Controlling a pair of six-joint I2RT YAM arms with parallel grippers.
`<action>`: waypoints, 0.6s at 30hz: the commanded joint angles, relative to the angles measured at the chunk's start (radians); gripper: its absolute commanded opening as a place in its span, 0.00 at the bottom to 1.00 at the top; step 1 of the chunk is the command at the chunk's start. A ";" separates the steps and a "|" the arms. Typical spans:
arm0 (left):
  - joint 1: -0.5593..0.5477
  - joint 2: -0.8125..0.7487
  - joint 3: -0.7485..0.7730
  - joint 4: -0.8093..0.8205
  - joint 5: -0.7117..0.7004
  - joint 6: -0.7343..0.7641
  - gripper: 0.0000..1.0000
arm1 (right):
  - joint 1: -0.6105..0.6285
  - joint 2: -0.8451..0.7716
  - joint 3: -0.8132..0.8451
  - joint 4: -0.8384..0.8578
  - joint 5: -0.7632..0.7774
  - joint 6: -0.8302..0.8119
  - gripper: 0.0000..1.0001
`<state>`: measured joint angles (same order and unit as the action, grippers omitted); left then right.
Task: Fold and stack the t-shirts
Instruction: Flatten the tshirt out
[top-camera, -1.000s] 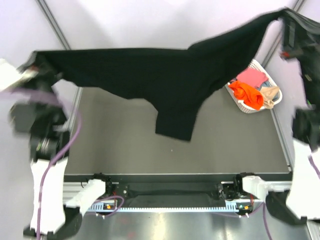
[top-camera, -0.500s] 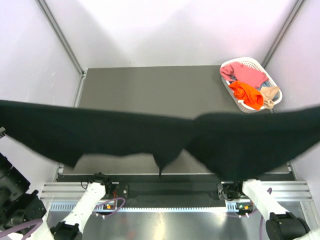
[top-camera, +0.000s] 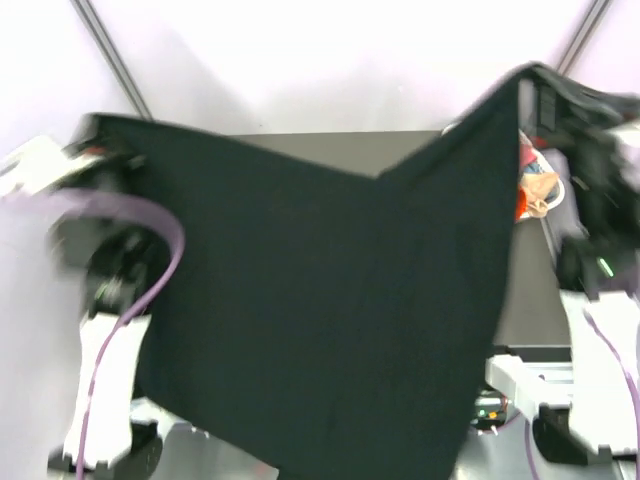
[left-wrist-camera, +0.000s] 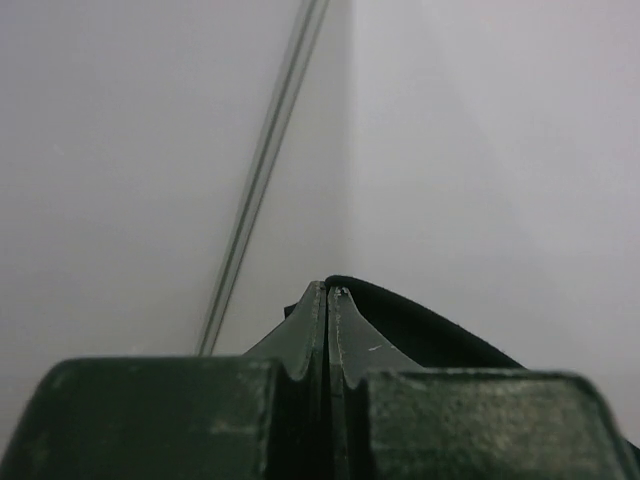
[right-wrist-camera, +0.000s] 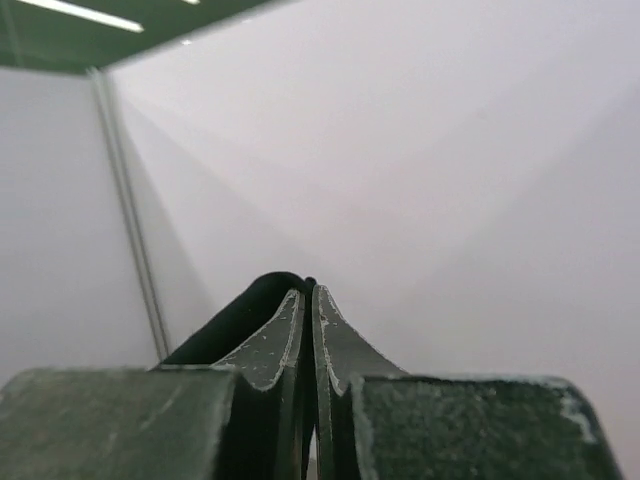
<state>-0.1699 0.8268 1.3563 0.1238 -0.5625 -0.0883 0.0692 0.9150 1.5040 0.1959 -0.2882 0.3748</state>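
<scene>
I have swung the black t-shirt (top-camera: 320, 300) back up, spread wide. Left fingers (left-wrist-camera: 310, 335) and right fingers (right-wrist-camera: 335, 340) grip its corners, closed; I judge it ready to lay on the counter (top-camera: 330, 150).

The shirt (top-camera: 330, 300) hangs spread like a curtain across the middle, blocking nearly all the table (top-camera: 320, 145). Only a thin far strip and a right-hand strip lie bare. The basket (top-camera: 555, 195) fills the far right corner. Walls (left-wrist-camera: 480, 150) hem both sides.
</scene>
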 joint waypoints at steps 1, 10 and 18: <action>-0.003 0.153 -0.109 0.091 -0.036 -0.028 0.00 | 0.001 0.111 -0.106 0.141 0.035 -0.036 0.00; -0.002 0.588 -0.342 0.205 -0.125 -0.062 0.00 | 0.001 0.433 -0.281 0.276 0.060 -0.093 0.00; 0.029 0.949 -0.206 0.209 -0.123 -0.056 0.00 | 0.004 0.760 -0.182 0.278 0.044 -0.116 0.00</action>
<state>-0.1646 1.7325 1.0737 0.2344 -0.6575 -0.1318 0.0692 1.6089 1.2198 0.3740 -0.2489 0.2970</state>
